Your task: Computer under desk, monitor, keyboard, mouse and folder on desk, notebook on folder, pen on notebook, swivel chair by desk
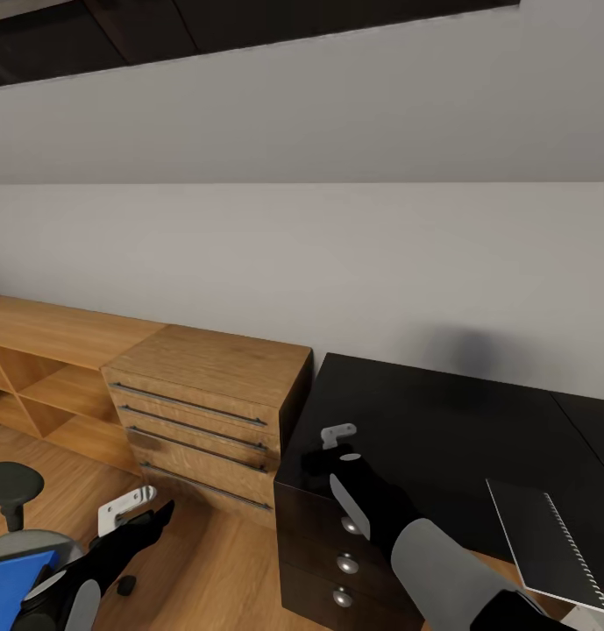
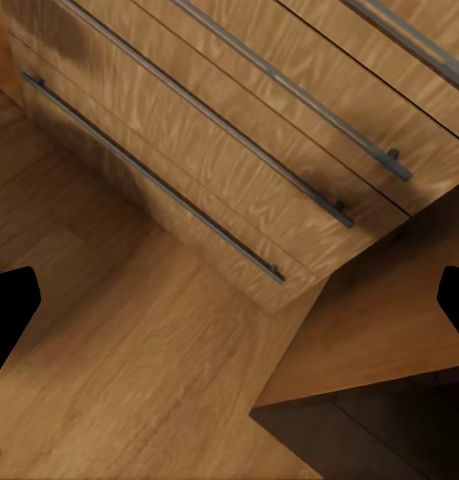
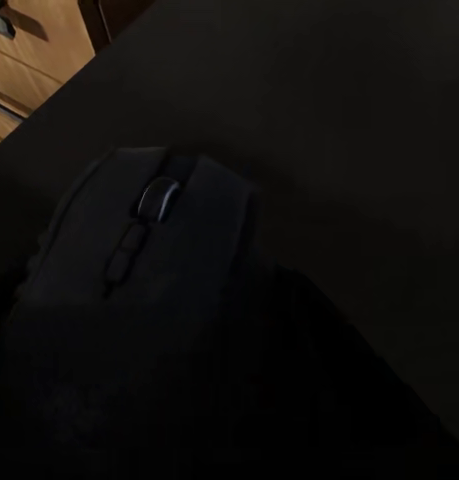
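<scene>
Plain grey wall backs the black surface [image 1: 442, 412], where the right fingers [image 1: 332, 456] are clamped on the mouse [image 3: 149, 290], low over its corner. Left fingers [image 1: 148, 513] hang apart above the floor. Notebook [image 1: 547, 543] lies on the surface; folder [image 1: 17, 578] waits on the chair [image 1: 12, 486], so most remains.

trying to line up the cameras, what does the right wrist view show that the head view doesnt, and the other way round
The right wrist view alone gives the mouse up close, scroll wheel and side buttons visible, right by the camera over the black desk top.

The head view alone gives both arms, the left gripper over the wooden floor, the right gripper at the desk's near corner, the desk's drawers with silver knobs, the blue folder on the swivel chair, and a dark notebook.

Both show the desk and the wooden drawer cabinet.
</scene>
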Controlling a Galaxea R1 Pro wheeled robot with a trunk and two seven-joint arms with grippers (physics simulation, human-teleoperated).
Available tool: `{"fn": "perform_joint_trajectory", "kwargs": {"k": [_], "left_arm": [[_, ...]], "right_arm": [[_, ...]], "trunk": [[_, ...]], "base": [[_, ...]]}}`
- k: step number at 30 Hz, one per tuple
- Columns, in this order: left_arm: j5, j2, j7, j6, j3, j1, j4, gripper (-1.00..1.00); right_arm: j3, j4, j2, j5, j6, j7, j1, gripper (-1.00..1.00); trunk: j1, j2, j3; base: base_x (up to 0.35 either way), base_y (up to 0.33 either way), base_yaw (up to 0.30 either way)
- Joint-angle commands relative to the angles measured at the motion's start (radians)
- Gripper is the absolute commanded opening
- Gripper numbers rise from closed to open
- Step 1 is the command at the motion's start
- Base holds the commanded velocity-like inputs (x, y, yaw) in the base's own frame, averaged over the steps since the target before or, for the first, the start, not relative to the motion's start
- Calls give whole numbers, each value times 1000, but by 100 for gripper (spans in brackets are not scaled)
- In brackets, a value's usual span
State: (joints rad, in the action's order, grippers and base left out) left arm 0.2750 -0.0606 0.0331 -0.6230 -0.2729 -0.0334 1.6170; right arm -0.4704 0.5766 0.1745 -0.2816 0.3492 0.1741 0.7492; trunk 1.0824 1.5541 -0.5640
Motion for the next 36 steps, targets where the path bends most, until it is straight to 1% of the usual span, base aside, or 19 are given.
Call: {"fn": "perform_joint_trajectory", "kwargs": {"k": [1, 3, 7, 11, 12, 14, 15, 16, 17, 18, 19, 21, 22, 23, 26, 31, 32, 34, 36], "left_arm": [[10, -1, 3, -6, -2, -1, 1, 100], [10, -1, 3, -6, -1, 0, 1, 100], [9, -1, 3, -4, 14, -1, 1, 100], [7, -1, 4, -3, 26, -1, 1, 100], [6, -1, 4, -3, 29, 0, 1, 100], [5, -1, 5, -3, 32, -1, -1, 100], [5, -1, 5, -3, 32, -1, -2, 100], [5, -2, 5, -3, 33, -1, -2, 100], [4, -2, 5, -4, 34, -1, -4, 100], [4, -2, 5, -4, 34, 0, -5, 100], [4, -1, 5, -4, 35, -1, -6, 100], [4, 0, 4, -6, 34, -1, -6, 100], [4, 1, 4, -6, 34, 0, -6, 100], [4, 1, 3, -7, 34, 0, -6, 100], [4, 2, 4, -5, 34, 0, -7, 100], [5, 2, 3, -5, 34, 0, -8, 100], [6, 2, 2, -5, 34, 0, -8, 100], [6, 1, 2, -5, 34, 0, -9, 100], [6, 1, 2, -5, 34, 0, -9, 100]], "right_arm": [[-4, 1, 0, -12, 2, 11, 1, -100], [-2, 2, 0, -12, 1, 12, 1, -100], [2, 5, 0, -12, 1, 13, 1, -100], [36, 30, -13, -13, 3, 14, 1, -100], [53, 71, -23, -13, 9, 16, 0, -100], [67, 231, -52, -12, 72, 33, -13, -100], [70, 320, -70, -13, 118, 56, -32, -100], [71, 367, -79, -15, 141, 70, -47, -100], [81, 508, -102, -30, 202, 119, -105, -100], [89, 553, -107, -39, 217, 137, -125, -100], [137, 684, -120, -77, 249, 190, -181, -100], [219, 842, -128, -134, 291, 237, -250, -100], [249, 901, -131, -153, 316, 249, -289, -100], [272, 935, -132, -167, 340, 257, -321, -100], [305, 978, -131, -186, 377, 266, -365, -100], [328, 990, -127, -200, 379, 268, -378, -100], [348, 992, -125, -226, 380, 268, -380, -100], [357, 992, -125, -249, 380, 269, -380, -100], [361, 992, -125, -261, 380, 269, -381, -100]], "trunk": [[0, 1, -1], [0, 1, -1], [-15, -27, 11], [-31, -55, 24], [-35, -62, 27], [-42, -76, 33], [-46, -83, 37], [-50, -90, 40], [-54, -97, 43], [-58, -104, 46], [-61, -111, 49], [-61, -111, 49], [-61, -111, 49], [-61, -111, 49], [-61, -111, 49], [-61, -111, 49], [-61, -111, 49], [-61, -111, 49], [-61, -111, 49]], "base": [[0, 0, 0], [0, 0, 0], [0, 0, 0], [0, 0, 0], [0, 0, 0], [0, 0, 0], [0, 0, 0], [0, 0, 0], [0, 0, 0], [0, 0, 0], [0, 0, 0], [0, 0, 0], [0, 0, 0], [0, 0, 0], [0, 0, 0], [-66, 0, 0], [-275, 0, 0], [-296, 0, 0], [-314, 0, 0]]}}
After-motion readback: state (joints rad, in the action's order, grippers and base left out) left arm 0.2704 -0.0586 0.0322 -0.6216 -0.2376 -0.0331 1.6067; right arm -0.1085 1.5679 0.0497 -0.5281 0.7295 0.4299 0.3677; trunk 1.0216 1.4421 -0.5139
